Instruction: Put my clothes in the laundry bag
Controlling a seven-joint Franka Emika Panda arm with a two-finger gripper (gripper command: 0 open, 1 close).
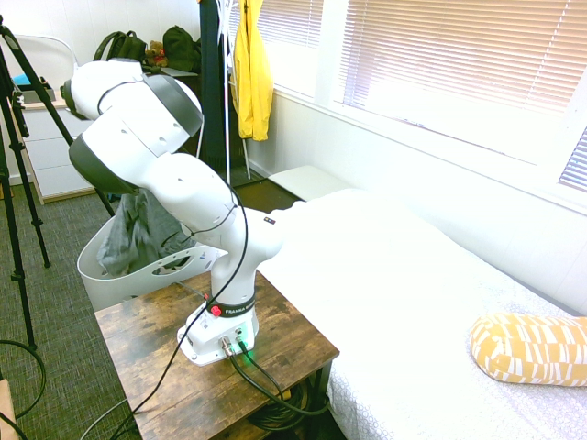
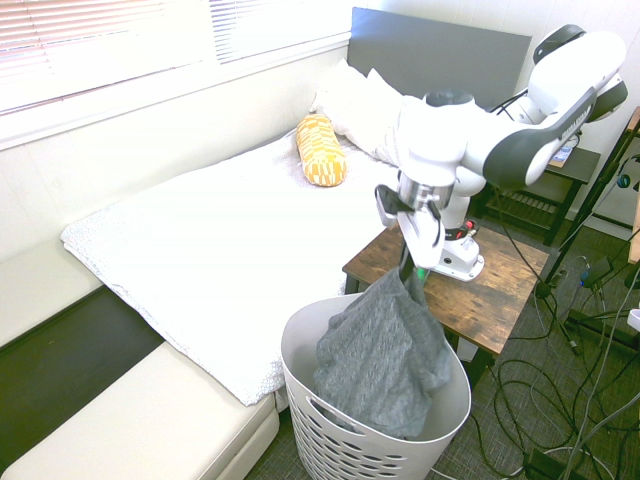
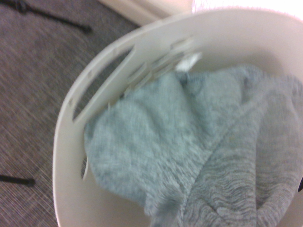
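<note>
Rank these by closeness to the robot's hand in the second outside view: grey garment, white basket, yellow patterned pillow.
1. Grey garment: hanging from the shut hand.
2. White basket: directly beneath, on the floor.
3. Yellow patterned pillow: farthest, up on the bed.

A white bed [image 2: 230, 250] fills most of the second exterior view, its mattress bare apart from a yellow patterned bolster pillow [image 2: 320, 150] at about one o'clock from the middle and white pillows [image 2: 360, 100] stacked just beyond it against a dark grey headboard [image 2: 440, 55]. A wooden side table [image 2: 500, 290] stands at the bed's three o'clock side. In the first exterior view, a bright yellow jacket [image 1: 252, 78] hangs at twelve o'clock beside the window blinds [image 1: 459, 64]. At eleven o'clock, dark bags [image 1: 156, 46] sit on a white dresser [image 1: 50, 151]. Grey carpet [image 1: 55, 302] covers the floor.
</note>
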